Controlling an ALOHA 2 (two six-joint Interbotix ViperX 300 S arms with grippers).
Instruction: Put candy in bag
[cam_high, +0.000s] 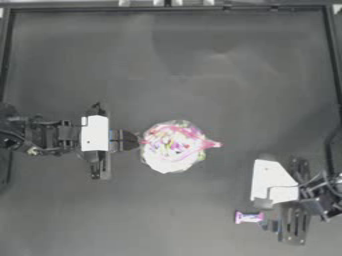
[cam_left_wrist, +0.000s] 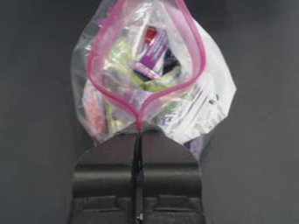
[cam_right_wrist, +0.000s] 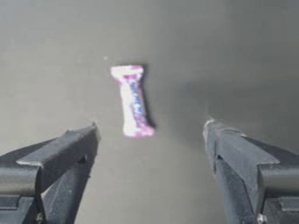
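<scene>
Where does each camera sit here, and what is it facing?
Top: above the table, looking straight down; both arms show, bag between them.
Left wrist: along the left gripper, shut on the bag's seal corner.
Right wrist: along the open right gripper, facing the candy on the table.
Shared: top and left wrist show the bag; top and right wrist the candy.

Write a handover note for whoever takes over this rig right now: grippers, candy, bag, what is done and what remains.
Left gripper: shut on the pink seal strip of the clear plastic zip bag, holding its mouth open at table centre.
Right gripper: open, poised over the small wrapped candy with pink twisted ends, not touching it.
Candy lies on the dark table, apart from the bag.
Done: bag held open. Left: grasp candy, drop it in.
</scene>
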